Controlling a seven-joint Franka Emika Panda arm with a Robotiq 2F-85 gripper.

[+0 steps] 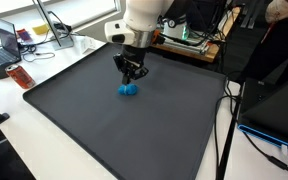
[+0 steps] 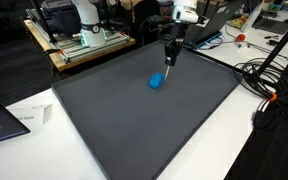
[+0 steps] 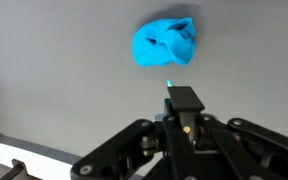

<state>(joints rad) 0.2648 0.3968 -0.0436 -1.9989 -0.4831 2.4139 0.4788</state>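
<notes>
White glossy rounded arm; matte black hand, angular linkage fingers.

A white table carried a big dark grey mat. On the mat lay one crumpled blue lump, toward twelve o'clock from its middle in an exterior view, well apart from every edge.

Closed fingers near blue lump, apart, grey mat beneath
</notes>
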